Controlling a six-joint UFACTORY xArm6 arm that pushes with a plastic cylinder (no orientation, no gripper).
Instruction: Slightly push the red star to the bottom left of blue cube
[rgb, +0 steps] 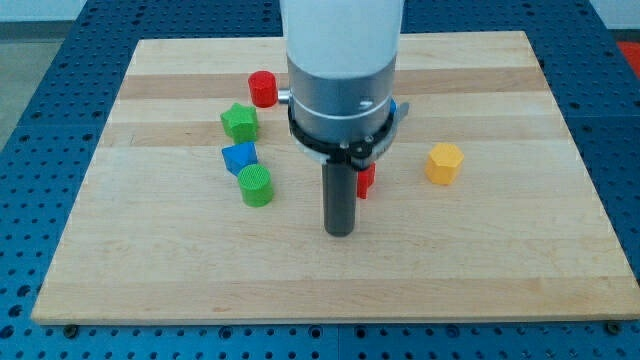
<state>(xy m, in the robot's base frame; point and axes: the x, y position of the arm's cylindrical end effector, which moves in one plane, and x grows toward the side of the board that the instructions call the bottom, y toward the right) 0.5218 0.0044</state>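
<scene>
A red block (367, 180), mostly hidden behind my rod, shows as a sliver just right of the rod; its shape cannot be made out. My tip (340, 233) rests on the board just below and left of it. A sliver of a blue block (394, 110) peeks out from behind the arm's right side, above the red block. Another blue block (239, 157) lies at the left, between a green star (239, 122) and a green cylinder (256, 186).
A red cylinder (263, 89) stands at the upper left. A yellow hexagonal block (444, 163) lies to the right of the arm. The wide arm body (342, 70) hides the board's upper middle. The wooden board (500, 270) sits on a blue perforated table.
</scene>
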